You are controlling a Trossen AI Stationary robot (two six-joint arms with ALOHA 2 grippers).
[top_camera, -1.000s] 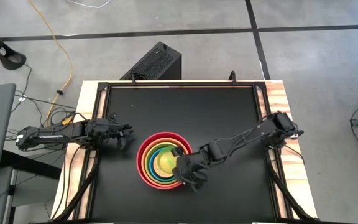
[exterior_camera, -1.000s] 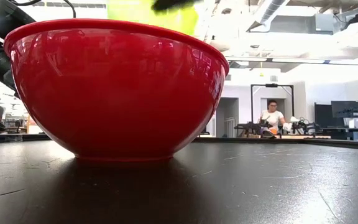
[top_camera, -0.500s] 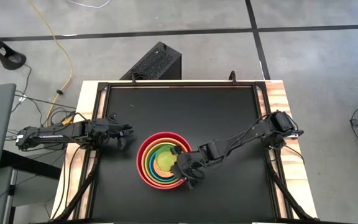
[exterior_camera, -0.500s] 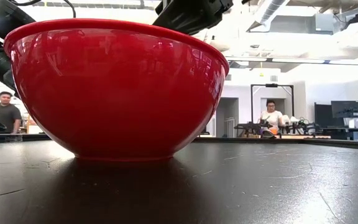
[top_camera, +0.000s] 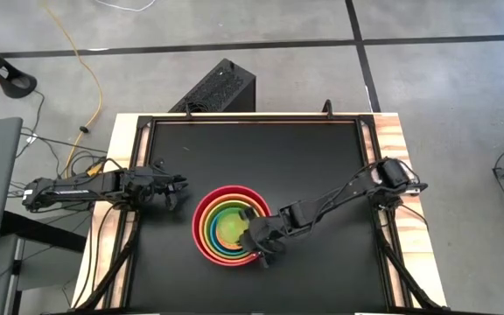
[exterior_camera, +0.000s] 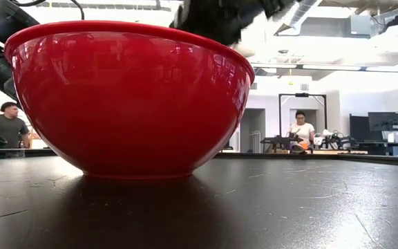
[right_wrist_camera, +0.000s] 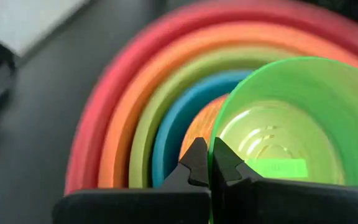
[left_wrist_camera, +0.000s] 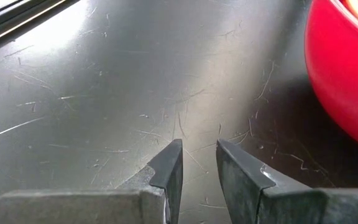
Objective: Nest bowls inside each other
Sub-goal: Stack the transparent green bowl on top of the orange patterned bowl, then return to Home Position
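Note:
Several bowls sit nested on the black table: pink-red [top_camera: 198,223] outermost, then orange [right_wrist_camera: 129,118], lime green [right_wrist_camera: 143,134], blue [right_wrist_camera: 166,140] and speckled tan [right_wrist_camera: 197,134]. The smallest, bright green bowl [right_wrist_camera: 278,130] stands tilted over the stack's middle [top_camera: 232,229], with my right gripper [right_wrist_camera: 209,165] shut on it at the stack's right side [top_camera: 255,239]. The low view shows only the red bowl's wall [exterior_camera: 130,97] and the gripper's dark bulk [exterior_camera: 220,17] above the rim. My left gripper [top_camera: 180,185] waits near the table's left edge, slightly open [left_wrist_camera: 199,158] over bare table. My right gripper pinches the bright green bowl's rim [right_wrist_camera: 211,146], one finger inside the bowl and one outside. The fingers come slanting down from the table's right. The bowl is tilted and sits down inside the stack; whether its bottom rests on the tan bowl I cannot tell.
A black box [top_camera: 219,87] stands on the floor beyond the table's far edge. Bare black tabletop [top_camera: 269,157] lies beyond and to the right of the stack. In the low view, people [exterior_camera: 7,124] [exterior_camera: 301,128] are in the room behind.
My right gripper has come down and a little toward the stack with the bright green bowl. In the low view the bowl showed above the red rim a second ago; now it is sunk out of sight behind that rim.

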